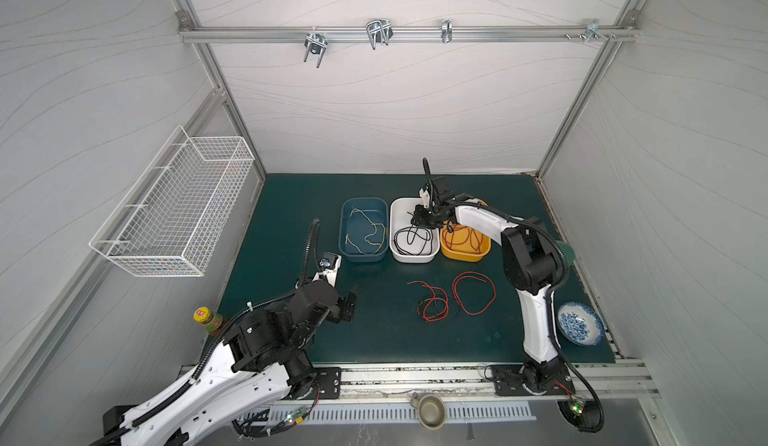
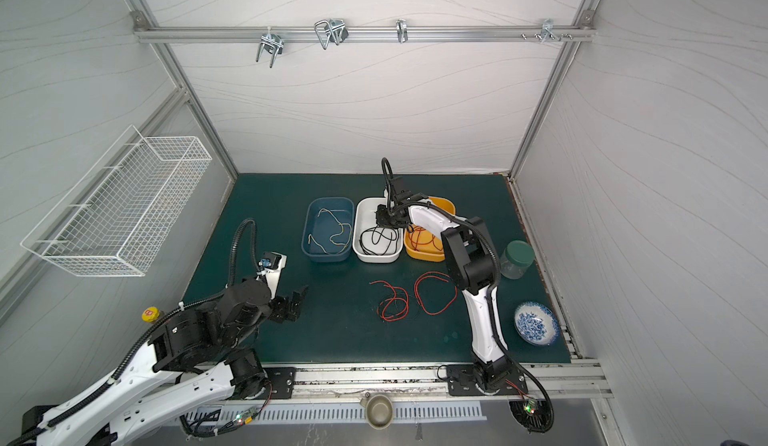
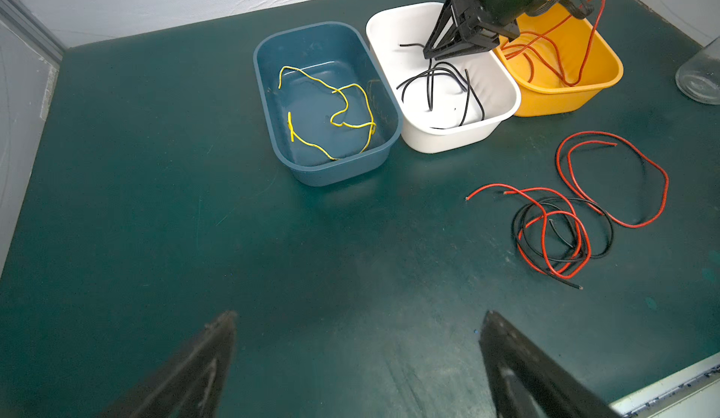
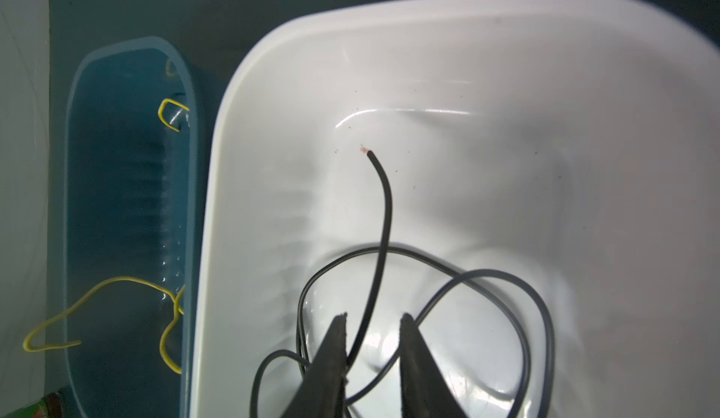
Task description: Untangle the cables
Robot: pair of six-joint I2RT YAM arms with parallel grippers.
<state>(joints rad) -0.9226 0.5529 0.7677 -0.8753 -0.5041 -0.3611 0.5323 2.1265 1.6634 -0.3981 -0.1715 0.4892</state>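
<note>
In both top views the right arm (image 1: 478, 219) hides part of the yellow tub (image 1: 465, 255). The left wrist view's edge cuts off the jar (image 3: 699, 73). Contact between black cable (image 4: 383, 217) and right gripper (image 4: 374, 315): indeterminate.

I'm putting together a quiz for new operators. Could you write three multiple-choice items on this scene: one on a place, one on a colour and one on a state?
1. The yellow cable lies:
A) in the blue bin
B) on the mat
C) in the wire basket

2. The cable between the jaws of the right pincer is:
A) red
B) black
C) yellow

3. The left pincer is:
A) open and empty
B) shut on a red cable
C) shut on a bin's rim

Answers:
1 A, since it curls on the blue bin's floor.
2 B, since the black cable runs between the parted jaws above the white bin.
3 A, since its jaws stand wide apart with nothing between them.
</note>
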